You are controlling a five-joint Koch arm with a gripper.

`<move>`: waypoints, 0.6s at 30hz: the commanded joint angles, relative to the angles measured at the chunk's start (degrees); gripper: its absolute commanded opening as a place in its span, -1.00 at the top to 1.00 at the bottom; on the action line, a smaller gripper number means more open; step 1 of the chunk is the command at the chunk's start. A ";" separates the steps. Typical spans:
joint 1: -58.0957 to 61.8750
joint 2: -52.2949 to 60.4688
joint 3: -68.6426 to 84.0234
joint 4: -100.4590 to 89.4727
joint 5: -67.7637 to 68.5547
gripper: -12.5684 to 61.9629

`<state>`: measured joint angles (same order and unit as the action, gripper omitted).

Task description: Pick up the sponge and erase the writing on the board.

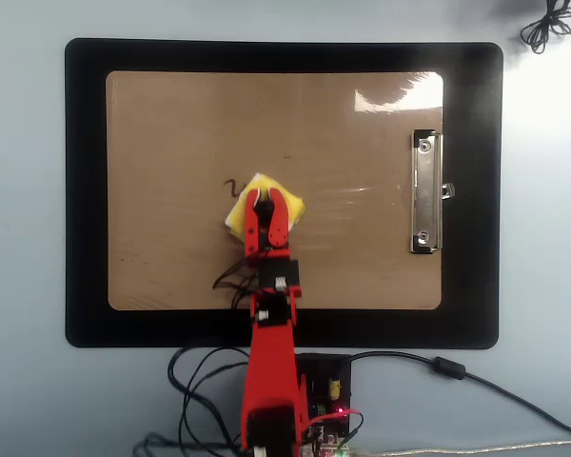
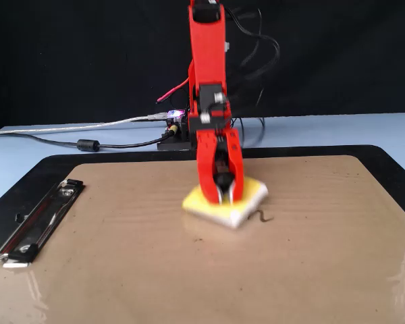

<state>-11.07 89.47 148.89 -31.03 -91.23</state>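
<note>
Red arm reaches from its base at the near edge of the board (image 1: 171,124) in the overhead view, out over the board's middle. In the fixed view the upper link stands near vertical and the wrist pitches down steeply. Gripper (image 1: 265,198) (image 2: 223,198) points at the board surface, slightly left of board centre in the overhead view. Both red jaws are closed in on the sponge (image 1: 240,211) (image 2: 209,206), tips pressing it flat against the board. Gripper is slightly motion-blurred in the fixed view.
</note>
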 commanded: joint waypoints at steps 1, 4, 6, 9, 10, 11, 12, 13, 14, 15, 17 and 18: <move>-2.55 9.84 4.75 1.76 -1.23 0.88; -2.99 3.69 -1.05 4.13 -1.32 0.88; -2.99 -8.79 -13.45 3.96 -1.32 0.88; -3.25 -19.42 -27.16 4.83 -1.23 0.88; -3.34 -15.47 -22.32 4.92 -1.23 0.88; -4.04 -8.88 -15.21 4.92 -1.32 0.88; -5.71 -1.49 -7.65 5.10 -1.41 0.88; -6.94 5.01 -2.11 5.54 -1.76 0.88; -7.38 8.79 -0.35 6.06 -2.72 0.88; -7.38 8.44 -0.44 6.59 -3.34 0.88; -7.65 0.18 -5.89 6.24 -4.04 0.88; -7.56 -4.92 -11.07 6.24 -4.04 0.88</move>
<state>-17.58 88.51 140.89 -23.64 -93.34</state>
